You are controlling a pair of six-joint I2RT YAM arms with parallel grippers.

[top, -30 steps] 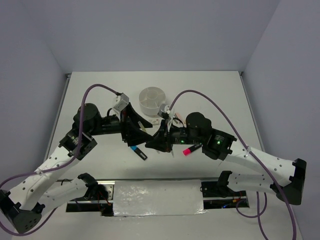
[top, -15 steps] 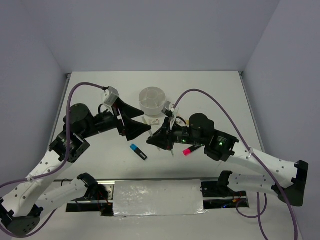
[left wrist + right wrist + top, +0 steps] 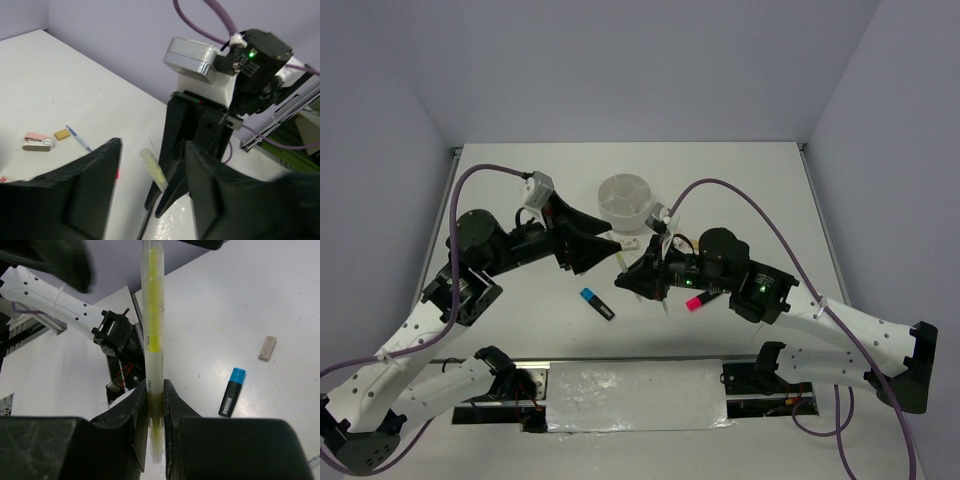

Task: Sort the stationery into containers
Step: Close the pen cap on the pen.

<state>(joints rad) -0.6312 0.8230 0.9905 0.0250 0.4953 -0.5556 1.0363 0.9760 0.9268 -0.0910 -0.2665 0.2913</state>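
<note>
My right gripper (image 3: 155, 386) is shut on a thin yellow pen (image 3: 152, 315) and holds it above the table, tilted; it shows in the top view (image 3: 621, 262) too. My left gripper (image 3: 154, 146) is open and faces the right gripper (image 3: 626, 281). The pen's free end (image 3: 153, 167) shows between the left fingers, touching neither. The round white organiser cup (image 3: 623, 200) stands just behind both grippers. A blue-and-black highlighter (image 3: 597, 303) and a pink-and-black one (image 3: 696, 302) lie on the table.
A beige eraser (image 3: 61, 133), a pink-and-white block (image 3: 38, 142) and a light-blue pen (image 3: 80, 139) lie beyond the grippers. Another beige eraser (image 3: 267, 348) lies near the blue highlighter (image 3: 230, 392). The arms' purple cables arch over the middle.
My left gripper has risen from near the blue highlighter and moved back, up to the yellow pen's free end. The right gripper has barely moved and still holds the pen.
</note>
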